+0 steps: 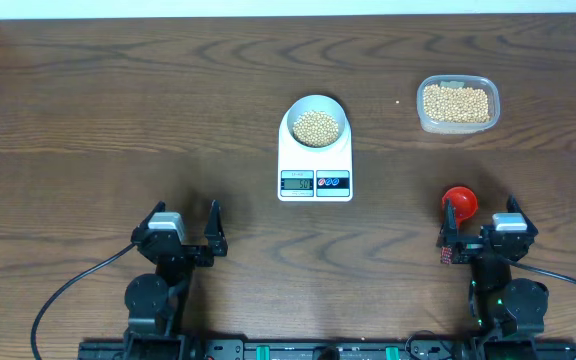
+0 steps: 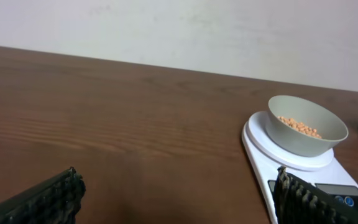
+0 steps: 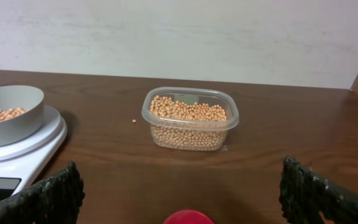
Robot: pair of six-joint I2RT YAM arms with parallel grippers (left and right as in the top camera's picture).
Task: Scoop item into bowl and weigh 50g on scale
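The left pincer [image 1: 187,211] and right pincer [image 1: 479,212] are seen with jaws wide apart, nothing clamped, the beans [image 1: 316,127] lying in the bowl [image 1: 295,108] set on the scale [image 1: 298,163] ahead between both, a red object [image 1: 459,200] between the right pincer's jaws.

You have one small round white bowl [image 1: 292,112], one flat white rectangular digital scale [image 1: 303,160], one clear rounded plastic tub [image 1: 420,105], one red round object [image 1: 459,200], and two heaps of small tan-yellow beans [image 1: 315,128].
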